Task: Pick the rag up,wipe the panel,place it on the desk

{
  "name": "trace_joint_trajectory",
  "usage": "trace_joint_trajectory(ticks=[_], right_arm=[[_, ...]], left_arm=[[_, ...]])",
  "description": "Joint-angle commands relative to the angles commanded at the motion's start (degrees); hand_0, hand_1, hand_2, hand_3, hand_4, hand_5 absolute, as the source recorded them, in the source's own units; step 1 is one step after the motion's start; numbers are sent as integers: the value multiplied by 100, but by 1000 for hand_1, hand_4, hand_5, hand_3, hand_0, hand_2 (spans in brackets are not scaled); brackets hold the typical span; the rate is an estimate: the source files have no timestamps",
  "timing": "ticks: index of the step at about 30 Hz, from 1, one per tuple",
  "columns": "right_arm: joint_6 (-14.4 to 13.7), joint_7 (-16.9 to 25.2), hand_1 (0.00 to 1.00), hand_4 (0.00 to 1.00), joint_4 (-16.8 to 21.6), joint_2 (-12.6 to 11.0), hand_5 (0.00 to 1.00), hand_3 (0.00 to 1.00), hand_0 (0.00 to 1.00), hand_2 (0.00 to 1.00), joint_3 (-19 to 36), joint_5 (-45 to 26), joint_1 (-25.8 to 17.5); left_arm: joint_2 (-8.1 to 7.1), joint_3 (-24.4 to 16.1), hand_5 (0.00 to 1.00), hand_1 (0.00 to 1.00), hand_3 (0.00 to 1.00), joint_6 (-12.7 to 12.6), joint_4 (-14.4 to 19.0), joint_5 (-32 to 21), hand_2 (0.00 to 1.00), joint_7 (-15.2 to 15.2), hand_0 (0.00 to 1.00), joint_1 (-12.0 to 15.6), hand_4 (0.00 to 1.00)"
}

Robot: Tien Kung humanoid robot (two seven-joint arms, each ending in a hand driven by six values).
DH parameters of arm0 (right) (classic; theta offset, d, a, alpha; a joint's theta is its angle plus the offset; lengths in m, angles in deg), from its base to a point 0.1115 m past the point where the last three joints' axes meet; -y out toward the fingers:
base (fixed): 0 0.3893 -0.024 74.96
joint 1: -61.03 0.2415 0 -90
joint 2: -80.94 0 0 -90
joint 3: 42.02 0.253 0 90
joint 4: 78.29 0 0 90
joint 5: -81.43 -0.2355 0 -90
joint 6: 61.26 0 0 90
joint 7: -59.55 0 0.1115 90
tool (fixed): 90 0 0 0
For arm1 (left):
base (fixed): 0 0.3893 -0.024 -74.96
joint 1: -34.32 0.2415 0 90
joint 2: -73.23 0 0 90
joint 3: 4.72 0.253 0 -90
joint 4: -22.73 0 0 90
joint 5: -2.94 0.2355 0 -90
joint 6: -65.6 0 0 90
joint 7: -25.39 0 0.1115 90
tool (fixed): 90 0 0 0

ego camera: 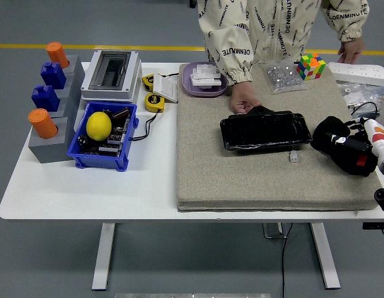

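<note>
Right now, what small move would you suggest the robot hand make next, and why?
Probably lower slightly and close on the black rag: the right robot hand appears still open over it at the mat's right side, and the black panel, steadied by a person's hand, lies just left.

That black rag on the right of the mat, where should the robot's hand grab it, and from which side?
Probably the bunched top of the black rag, taken from the right and above. It lies as a soft crumpled heap on the grey mat, so any raised fold gives the fingers something to pinch. The right hand is already at that side; the glossy panel lies to the rag's left.
</note>
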Motion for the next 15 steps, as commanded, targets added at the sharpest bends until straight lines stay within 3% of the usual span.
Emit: trace_joint_trajectory(ticks=[15], right_arm=[[188, 54, 663, 998, -61, -148, 688, 727, 720, 724, -284, 57, 28]], left_arm=[[1, 6, 441, 636, 560, -2, 8, -20, 636, -2, 604, -13, 632]])
